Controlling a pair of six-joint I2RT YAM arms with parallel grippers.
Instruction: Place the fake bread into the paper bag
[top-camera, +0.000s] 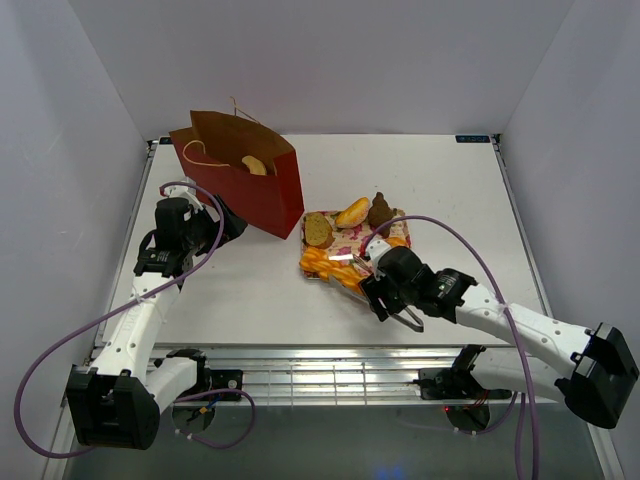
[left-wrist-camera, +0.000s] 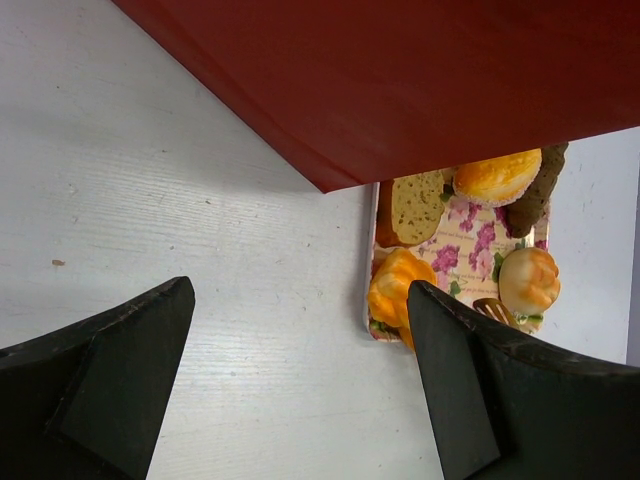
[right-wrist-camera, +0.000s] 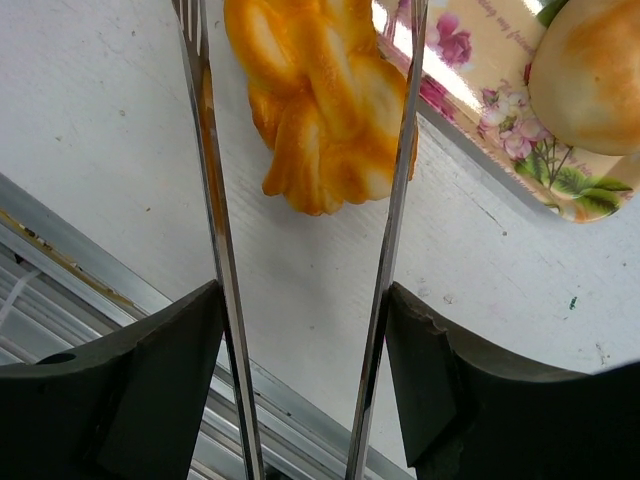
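The paper bag (top-camera: 252, 196) stands open-mouthed at the far left of the tabletop (top-camera: 450, 190), with a pale piece of bread (top-camera: 256, 164) showing inside it. The bag's near right corner comes just beside the far left corner of the floral tray (left-wrist-camera: 466, 246); whether they touch cannot be told. The left tool (left-wrist-camera: 300, 300) hovers well above the tabletop at the bag's near left face with its fingers spread wide and nothing between them. Bare tabletop runs from there to the near edge. On the tray lie a toast slice (left-wrist-camera: 418, 205), a golden roll (left-wrist-camera: 497, 176), a brown pastry (left-wrist-camera: 535, 195) and a round bun (right-wrist-camera: 590, 75). The right tool (right-wrist-camera: 305, 295) is at the tray's near side, its fingers pressed against the outer sides of a pair of metal tongs (right-wrist-camera: 210, 180). The tongs' blades stand apart, one on each side of a twisted loaf (right-wrist-camera: 320, 90). The loaf's near end rests on the tabletop just beside the tray's edge. A strip of bare tabletop separates the loaf from the metal rail (right-wrist-camera: 60, 255) at the near edge. The far right of the tabletop is wide and open.
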